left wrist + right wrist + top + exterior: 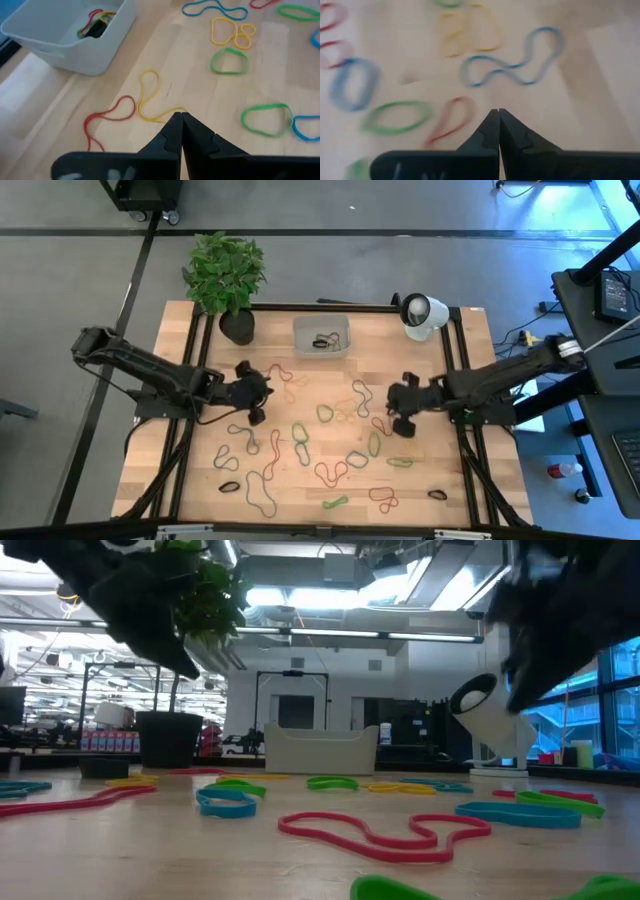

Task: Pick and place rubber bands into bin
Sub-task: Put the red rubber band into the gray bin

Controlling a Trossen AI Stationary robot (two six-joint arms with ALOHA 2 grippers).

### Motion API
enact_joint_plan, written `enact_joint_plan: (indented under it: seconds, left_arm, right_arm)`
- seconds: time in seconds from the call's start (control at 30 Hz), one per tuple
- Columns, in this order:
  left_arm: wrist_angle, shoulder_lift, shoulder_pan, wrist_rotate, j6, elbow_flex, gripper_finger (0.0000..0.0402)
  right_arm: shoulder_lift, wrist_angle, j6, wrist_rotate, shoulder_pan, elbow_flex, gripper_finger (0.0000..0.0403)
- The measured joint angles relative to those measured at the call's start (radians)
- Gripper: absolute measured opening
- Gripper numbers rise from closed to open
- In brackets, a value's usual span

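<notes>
The grey-clear bin (321, 348) stands at the table's far middle with a few bands inside (95, 25). Many rubber bands in red, green, yellow and blue lie flat across the table (300, 442). My left gripper (266, 392) is left of centre, shut, with its tips (180, 116) in the air short of a long yellow band (149, 95). A red band (107, 116) lies beside that one. My right gripper (392, 402) is right of centre, shut (498, 112) and holding nothing. It hovers near a red band (451, 120) and a blue figure-eight (512, 57). My left gripper holds nothing, coming from above at a slant. The yellow band's two strands run together toward the tips, which don't touch them. The whole band, with its loop (150, 80), lies on the table.
A black plant pot (237, 327) stands at the far left corner and a white round camera (423, 315) at the far right. Black frame rails run along the table's left and right sides. Bare wood lies between the bin and my left gripper.
</notes>
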Motion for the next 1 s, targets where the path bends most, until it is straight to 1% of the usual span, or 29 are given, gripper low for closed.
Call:
enact_joint_plan:
  seconds: [0.13,0.27,0.43,0.6,0.77,0.93,1.0]
  left_arm:
    - [0.009,0.0,-0.021,-0.02,-0.037,-0.029,0.0002]
    - [0.018,0.0,-0.039,-0.023,-0.07,-0.049,0.0001]
    - [0.033,0.0,-0.058,-0.028,-0.097,-0.052,0.0003]
    - [0.033,0.0,-0.084,-0.028,-0.131,-0.052,0.0001]
    - [0.033,0.0,-0.119,-0.052,-0.141,-0.052,0.0002]
    - [0.034,0.0,-0.155,-0.064,-0.144,-0.052,0.0002]
    - [0.034,0.0,-0.17,-0.065,-0.151,-0.052,0.0003]
  right_arm:
    - [0.102,-0.19,0.148,-0.001,0.173,0.181,0.0001]
    - [0.267,-0.318,0.245,0.006,0.296,0.356,0.0001]
    - [0.505,-0.458,0.25,0.007,0.373,0.591,0.0001]
    - [0.683,-0.492,0.274,0.007,0.407,0.766,0.0018]
    - [0.789,-0.486,0.307,-0.053,0.435,0.85,0.0056]
    - [0.847,-0.467,0.398,-0.095,0.469,0.846,0.0097]
    - [0.863,-0.429,0.402,-0.109,0.481,0.834,0.0109]
